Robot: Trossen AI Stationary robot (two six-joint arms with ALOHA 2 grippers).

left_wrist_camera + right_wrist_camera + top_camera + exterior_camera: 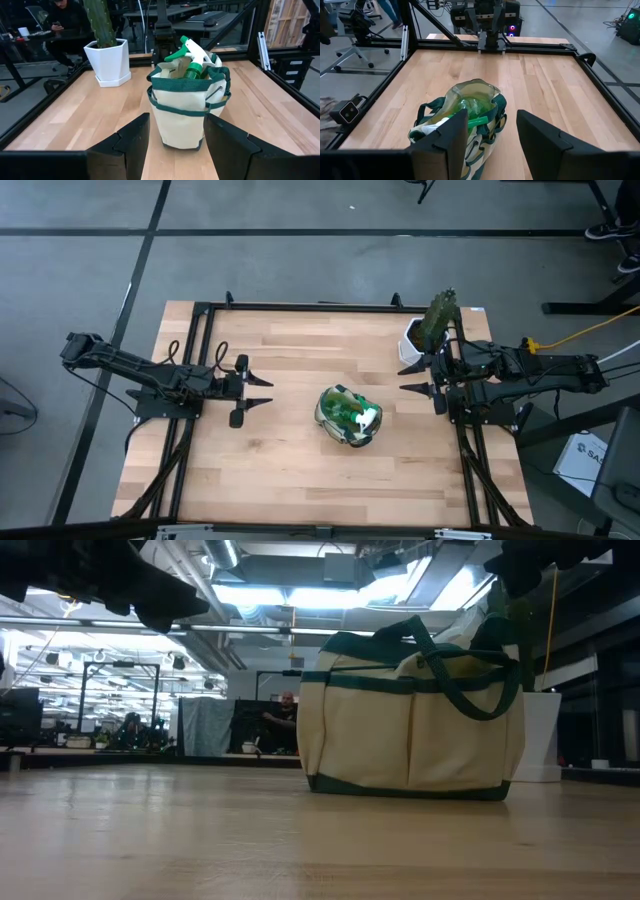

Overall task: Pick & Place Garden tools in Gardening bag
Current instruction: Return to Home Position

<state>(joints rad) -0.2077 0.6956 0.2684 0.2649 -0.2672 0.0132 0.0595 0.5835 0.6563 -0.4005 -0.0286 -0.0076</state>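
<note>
Fingers spread and empty on the left gripper (262,391), mid-left overhead, and the right gripper (405,378), mid-right, so draw both arms straight back, clear of the centre-frame bag (180,122) holding the spray bottle (193,70).

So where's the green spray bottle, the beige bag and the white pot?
Green spray bottle (193,72): left wrist view, green body.
Beige canvas bag (180,120): left wrist view, front wall.
White plant pot (107,61): left wrist view, side.

You see the table (300,350) evenly lit from above, with only a soft, short shadow beside the bag (349,416). In the low view the ceiling lamps (262,595) glare white behind it, and the table gives a pale shine near its far edge.
</note>
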